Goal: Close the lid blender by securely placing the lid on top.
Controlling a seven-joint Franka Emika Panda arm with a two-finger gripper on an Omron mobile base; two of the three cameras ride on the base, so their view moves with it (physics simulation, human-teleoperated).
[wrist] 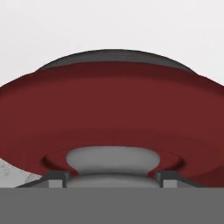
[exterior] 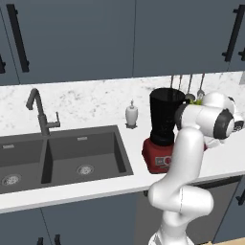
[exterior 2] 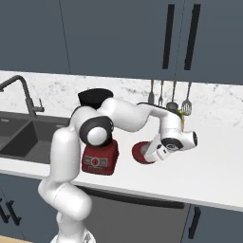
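Low over the counter (exterior 2: 213, 175), the pincer (wrist: 112, 178) sat with its two dark fingertips (wrist: 56, 178) either side of the grey knob (wrist: 112, 159) at the centre of the lid (wrist: 112, 109), narrow about it; whether they pressed the knob or merely flanked it could not be told. Directly ahead of the pincer the red disc lay on the counter, and beside it, toward the arm, stood the blender (exterior 2: 98, 154) with its dark jar open. Judged by looks, the lid was light, rigid and smooth, so the waisted knob offered the surest hold.
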